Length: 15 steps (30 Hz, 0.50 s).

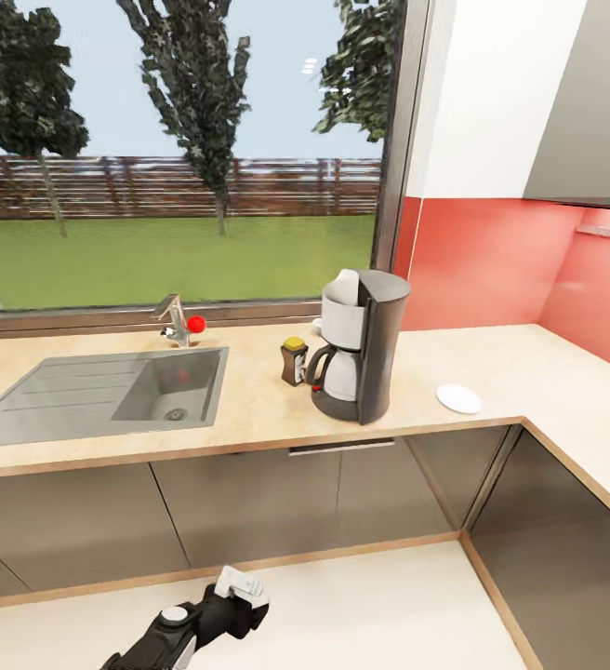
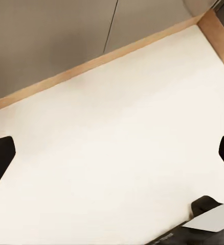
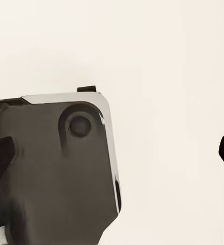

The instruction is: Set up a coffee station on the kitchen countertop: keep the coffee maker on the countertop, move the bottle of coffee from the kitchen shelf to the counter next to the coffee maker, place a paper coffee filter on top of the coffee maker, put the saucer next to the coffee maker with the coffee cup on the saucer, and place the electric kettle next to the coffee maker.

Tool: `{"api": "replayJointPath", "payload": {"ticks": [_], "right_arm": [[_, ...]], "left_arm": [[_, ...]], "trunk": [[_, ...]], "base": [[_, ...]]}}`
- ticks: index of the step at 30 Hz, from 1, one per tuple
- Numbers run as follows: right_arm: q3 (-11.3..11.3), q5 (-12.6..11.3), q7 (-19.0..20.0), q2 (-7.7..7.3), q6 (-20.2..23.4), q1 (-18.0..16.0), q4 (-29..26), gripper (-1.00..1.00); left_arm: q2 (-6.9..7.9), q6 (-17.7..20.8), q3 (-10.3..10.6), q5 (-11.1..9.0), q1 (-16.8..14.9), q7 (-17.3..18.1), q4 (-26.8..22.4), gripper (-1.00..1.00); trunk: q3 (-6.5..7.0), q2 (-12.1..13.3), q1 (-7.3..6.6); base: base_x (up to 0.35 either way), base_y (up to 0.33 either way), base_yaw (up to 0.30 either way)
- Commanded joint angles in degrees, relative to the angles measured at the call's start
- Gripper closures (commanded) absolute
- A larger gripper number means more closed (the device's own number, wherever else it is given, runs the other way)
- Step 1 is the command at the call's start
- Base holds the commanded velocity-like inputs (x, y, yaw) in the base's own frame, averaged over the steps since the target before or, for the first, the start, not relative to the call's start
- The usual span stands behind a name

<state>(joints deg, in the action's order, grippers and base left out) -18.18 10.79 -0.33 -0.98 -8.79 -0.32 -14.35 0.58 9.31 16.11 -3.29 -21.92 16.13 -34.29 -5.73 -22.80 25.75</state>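
Observation:
The coffee maker (image 1: 365,349) stands on the kitchen countertop (image 1: 249,419), right of the sink. A white paper coffee filter (image 1: 345,282) sticks up from its basket. The bottle of coffee (image 1: 294,361), dark with a yellow lid, stands close to its left. The saucer (image 1: 458,398) lies bare on the counter to its right. A small white shape (image 1: 317,326) peeks from behind the machine, too hidden to name. The coffee cup and electric kettle are out of view. My left gripper (image 2: 112,153) hangs open over the floor. My right gripper (image 3: 112,153) is open too, low by the robot's dark base (image 3: 50,168).
A steel sink (image 1: 110,391) with a faucet (image 1: 177,321) is set into the counter at the left. Dark grey cabinets (image 1: 249,502) run below and turn the corner at the right. My left arm (image 1: 203,622) reaches over pale floor (image 1: 361,614).

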Motion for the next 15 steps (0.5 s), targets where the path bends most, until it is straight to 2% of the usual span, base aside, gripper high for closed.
{"api": "replayJointPath", "payload": {"ticks": [1, 4, 6, 9, 11, 12, 13, 15], "right_arm": [[-0.39, 0.61, 0.0, 0.45, -0.17, -0.03, -0.04, -1.0], [-0.33, 0.67, 0.15, 1.03, -0.17, -0.03, -0.81, -1.0], [-0.3, 0.7, 0.32, 1.13, -0.09, -0.09, -4.88, -1.0], [0.9, 0.67, 0.46, 1.15, 0.12, -0.11, -13.86, -1.0], [2.94, 0.65, 0.62, 1.15, 0.2, -0.15, -19.87, -1.0], [4.77, 0.6, 1.53, 1.15, 0.42, -0.27, -24.98, -1.0], [6.59, 0.57, 3.63, 1.15, 1.29, -0.37, -30.12, -1.0], [8.22, 0.47, 7.76, 1.16, 4.65, -0.46, -36.33, -1.0]], "left_arm": [[0.08, 1.57, 0.22, -0.37, -0.14, 0.06, -0.17, -1.0], [0.11, 5.3, 0.23, -0.52, -0.47, 0.27, -0.24, -1.0], [0.18, 8.83, 0.3, -1.79, -0.69, 0.46, -0.51, -1.0], [0.56, 10.82, 0.41, -6.84, -0.9, 0.62, -0.77, -1.0], [0.79, 11.26, 0.5, -10.79, -1.33, 0.71, -0.84, -1.0], [0.92, 11.39, 0.54, -12.91, -2.25, 0.79, -0.85, -1.0], [1.05, 11.47, 0.56, -14.06, -3.14, 1.24, -0.86, -1.0], [1.52, 11.45, 0.53, -14.77, -3.81, 3.09, -0.9, -1.0]], "trunk": [[-0.12, -0.12, 0.03], [-0.12, -0.12, 0.03], [-0.12, -0.12, 0.03], [-0.12, -0.12, 0.03], [-0.12, -0.12, 0.03], [-0.12, -0.12, 0.03], [-0.12, -0.12, 0.03], [-0.12, -0.12, 0.03]], "base": [[0.0, 0.0, 0.002], [0.0, 0.0, 0.0], [0.0, 0.0, 0.0], [0.0, 0.0, 0.0], [0.0, 0.0, 0.0], [0.0, 0.0, 0.0], [0.0, 0.0, 0.0], [0.0, 0.0, 0.0]]}}
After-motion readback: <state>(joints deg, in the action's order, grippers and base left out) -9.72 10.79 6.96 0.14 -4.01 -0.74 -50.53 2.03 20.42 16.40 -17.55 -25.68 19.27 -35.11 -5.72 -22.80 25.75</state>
